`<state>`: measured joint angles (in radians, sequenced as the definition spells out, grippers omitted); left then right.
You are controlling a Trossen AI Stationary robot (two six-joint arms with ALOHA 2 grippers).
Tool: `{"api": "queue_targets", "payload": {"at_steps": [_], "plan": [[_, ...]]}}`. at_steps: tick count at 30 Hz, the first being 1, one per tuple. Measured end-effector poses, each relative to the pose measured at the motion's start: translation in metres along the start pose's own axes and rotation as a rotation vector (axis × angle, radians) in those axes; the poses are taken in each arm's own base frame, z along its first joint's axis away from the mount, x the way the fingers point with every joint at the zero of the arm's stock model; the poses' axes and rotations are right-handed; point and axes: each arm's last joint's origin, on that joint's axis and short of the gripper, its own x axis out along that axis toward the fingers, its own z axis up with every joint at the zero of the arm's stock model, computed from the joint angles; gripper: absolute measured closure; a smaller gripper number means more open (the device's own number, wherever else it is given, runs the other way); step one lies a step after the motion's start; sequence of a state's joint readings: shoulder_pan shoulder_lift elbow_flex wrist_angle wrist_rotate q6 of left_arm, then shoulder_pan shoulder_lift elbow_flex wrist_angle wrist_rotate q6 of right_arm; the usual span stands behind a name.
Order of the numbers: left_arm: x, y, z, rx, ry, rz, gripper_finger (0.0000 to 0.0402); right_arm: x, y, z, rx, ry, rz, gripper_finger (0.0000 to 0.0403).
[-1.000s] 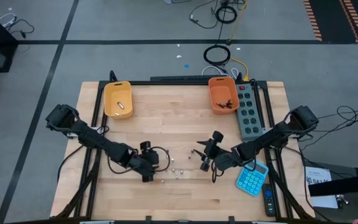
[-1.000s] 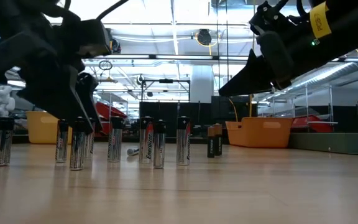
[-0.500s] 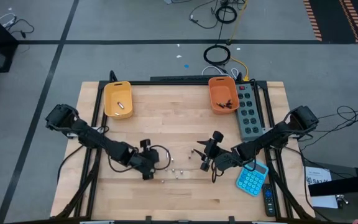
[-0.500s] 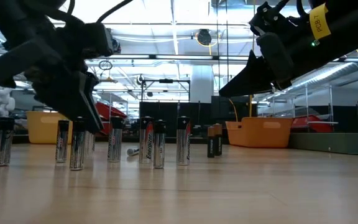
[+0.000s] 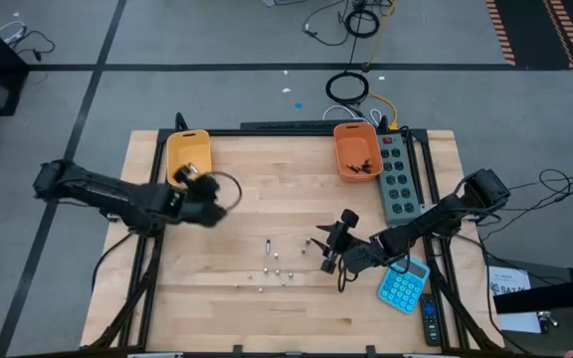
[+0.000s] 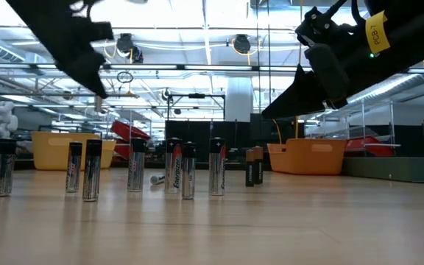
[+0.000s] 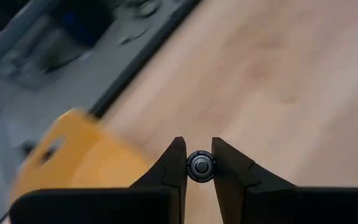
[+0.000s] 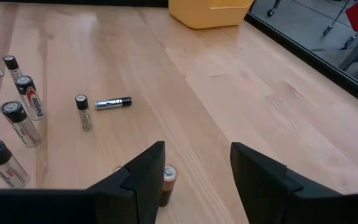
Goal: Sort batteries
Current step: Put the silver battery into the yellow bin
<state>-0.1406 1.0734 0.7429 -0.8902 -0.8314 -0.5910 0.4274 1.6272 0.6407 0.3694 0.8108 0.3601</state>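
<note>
My left gripper hangs above the table beside the yellow bin, shut on one small battery. Several batteries stand upright on their ends in a loose group at mid-table; one lies on its side. My right gripper stays open above the table just right of that group. A brown-topped battery stands below its open fingers, close to one of them. The orange bin stands at the far right. My left gripper pinches the battery between its two fingertips, one on each side of the cylinder. The battery's round end faces the wrist camera, so it lies along the fingers. It is lifted clear of the table, near the yellow bin's edge.
A grey power strip runs along the right edge by the orange bin. A blue calculator and a remote lie at the near right. Bare wood lies between the bins and in front of the battery group.
My left gripper has taken one battery out of the standing group, risen, and swung toward the table's far left, up to the yellow bin, tipping from pointing steeply down to a shallower slant. The other batteries stand as before. My right arm has kept still.
</note>
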Motion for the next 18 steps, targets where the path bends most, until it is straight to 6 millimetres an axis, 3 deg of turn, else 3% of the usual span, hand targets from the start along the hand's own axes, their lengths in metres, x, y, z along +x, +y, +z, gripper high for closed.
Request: {"api": "queue_targets", "payload": {"at_steps": [6,13,18], "plan": [[0.016,0.030,-0.003,-0.049,0.136,0.165,0.0342,0.000,0.000,0.000,0.002,0.000,0.000,0.0229],[0.027,0.039,0.000,-0.078,0.183,0.199,0.0199,0.000,0.000,0.000,0.001,0.000,0.000,0.0229],[0.027,0.030,0.005,-0.041,0.179,0.038,0.0163,0.000,0.000,0.000,-0.002,0.001,0.000,0.0229]]}}
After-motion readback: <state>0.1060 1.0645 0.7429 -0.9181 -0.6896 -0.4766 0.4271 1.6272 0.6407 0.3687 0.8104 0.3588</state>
